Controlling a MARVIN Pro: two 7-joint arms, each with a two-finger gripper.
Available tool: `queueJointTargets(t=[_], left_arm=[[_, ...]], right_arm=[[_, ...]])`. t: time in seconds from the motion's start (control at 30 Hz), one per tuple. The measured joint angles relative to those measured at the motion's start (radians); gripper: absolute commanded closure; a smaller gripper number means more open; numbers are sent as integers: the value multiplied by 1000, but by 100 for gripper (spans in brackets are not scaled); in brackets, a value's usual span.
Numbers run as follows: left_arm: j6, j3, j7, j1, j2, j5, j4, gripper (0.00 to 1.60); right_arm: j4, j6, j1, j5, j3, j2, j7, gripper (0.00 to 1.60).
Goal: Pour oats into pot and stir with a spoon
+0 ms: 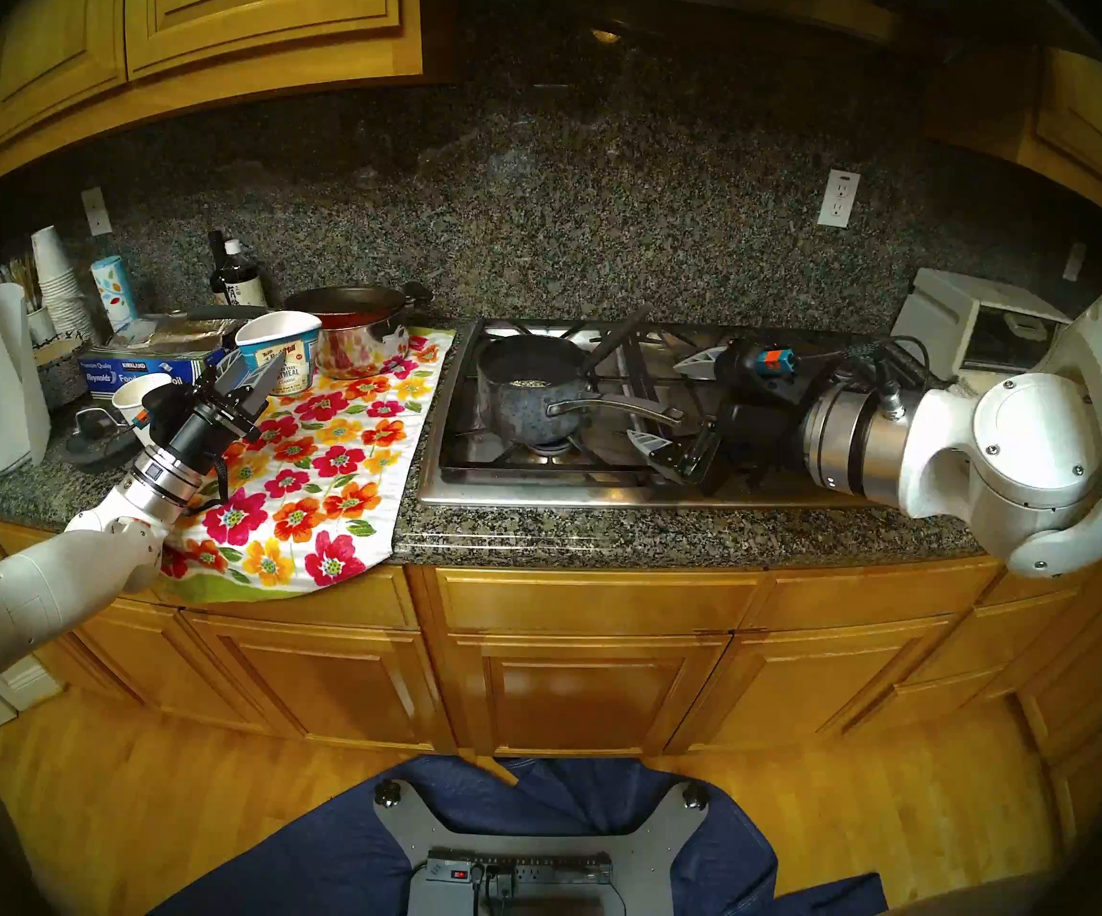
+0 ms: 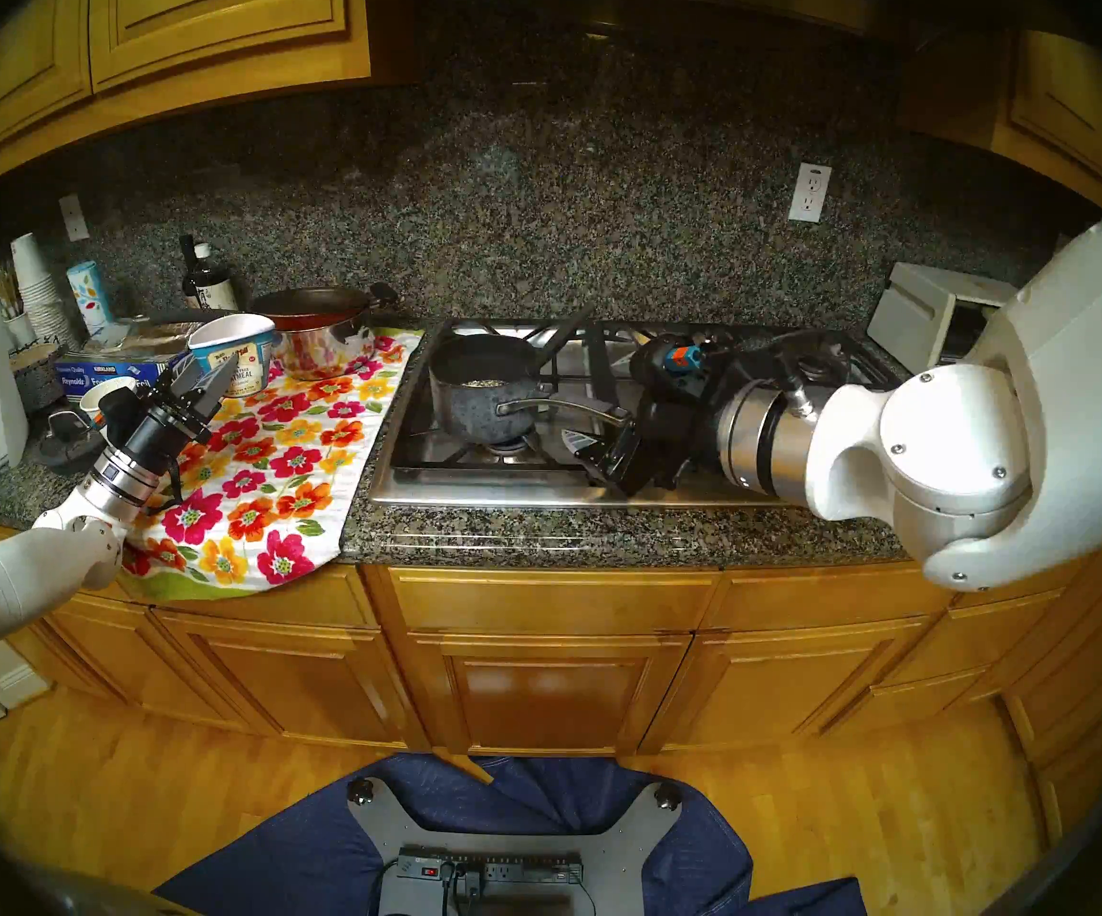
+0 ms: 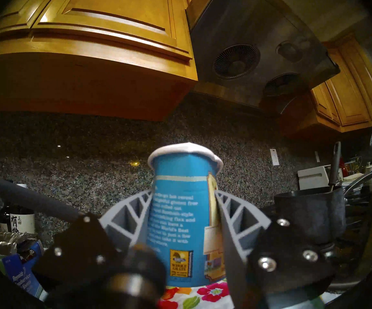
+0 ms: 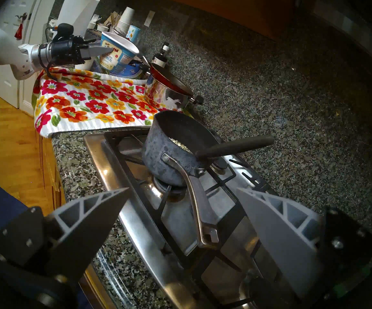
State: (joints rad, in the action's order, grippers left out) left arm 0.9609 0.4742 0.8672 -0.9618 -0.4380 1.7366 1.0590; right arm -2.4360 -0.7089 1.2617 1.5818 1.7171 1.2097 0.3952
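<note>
Blue oatmeal cup (image 3: 180,215) gripped by left end effector (image 3: 184,212), contents hidden, right end effector (image 4: 181,215) open

Speckled blue-grey pot (image 1: 530,392), floral towel (image 1: 310,472)

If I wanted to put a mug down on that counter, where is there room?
The floral towel in front of the oatmeal cup lies bare, as does the granite strip before the stove. The far-left corner around the paper cups and foil box is crowded.

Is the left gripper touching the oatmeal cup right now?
Yes. In the left wrist view the oatmeal cup stands between the curved fingers of the left gripper, and both fingers press against its sides.
</note>
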Motion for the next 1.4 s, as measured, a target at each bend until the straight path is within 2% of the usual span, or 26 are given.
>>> queueJointTargets(t=[0.37,0.6,0.73,0.8,1.1,1.27,1.3,1.33,1.37,1.4], left_arm=[[0,45,0,-87,38,-31,24,100],[-1,50,1,-145,40,-48,-2,96],[-1,52,2,-190,25,-59,-33,96],[0,66,2,-201,16,-59,-44,90],[2,120,1,-225,-14,-54,-77,90],[3,150,1,-240,-27,-54,-95,82],[4,154,0,-242,-28,-55,-98,77],[4,159,0,-244,-29,-57,-100,41],[4,164,0,-247,-30,-61,-102,13],[4,167,-1,-249,-30,-63,-103,0]], right_arm=[[0,0,0,0,0,0,0,0],[0,0,0,0,0,0,0,0],[0,0,0,0,0,0,0,0],[0,0,0,0,0,0,0,0],[0,0,0,0,0,0,0,0],[0,0,0,0,0,0,0,0],[0,0,0,0,0,0,0,0],[0,0,0,0,0,0,0,0],[0,0,0,0,0,0,0,0],[0,0,0,0,0,0,0,0]])
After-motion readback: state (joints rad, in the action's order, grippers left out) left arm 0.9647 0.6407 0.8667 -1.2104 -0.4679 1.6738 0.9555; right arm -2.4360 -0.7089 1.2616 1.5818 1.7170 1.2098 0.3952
